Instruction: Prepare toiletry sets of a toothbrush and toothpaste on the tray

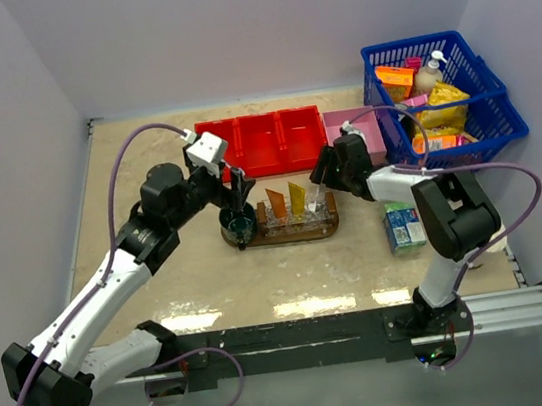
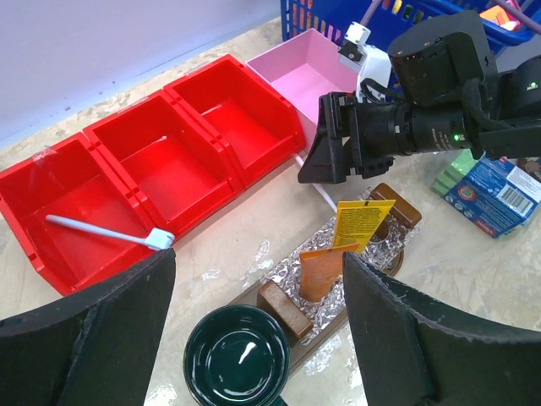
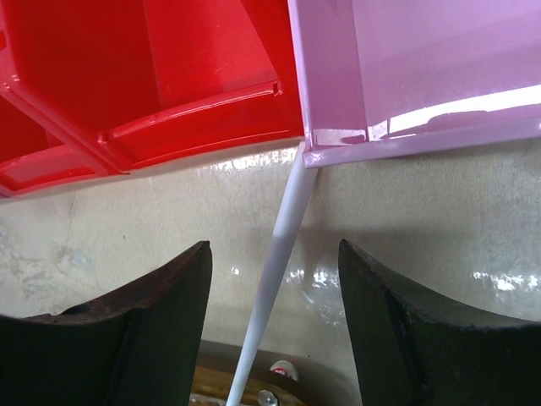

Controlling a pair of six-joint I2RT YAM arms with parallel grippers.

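bearing the tray [image 1: 332, 225], glossy beige tabletop [image 1: 160, 274], pale lilac walls [image 1: 256, 23]

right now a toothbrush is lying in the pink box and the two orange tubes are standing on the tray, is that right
Not quite. The toothbrush lies in the red bin, in the compartment farthest from the pink box, as the left wrist view shows. The rest holds: the deep orange tube and the yellower tube stand on the tray.
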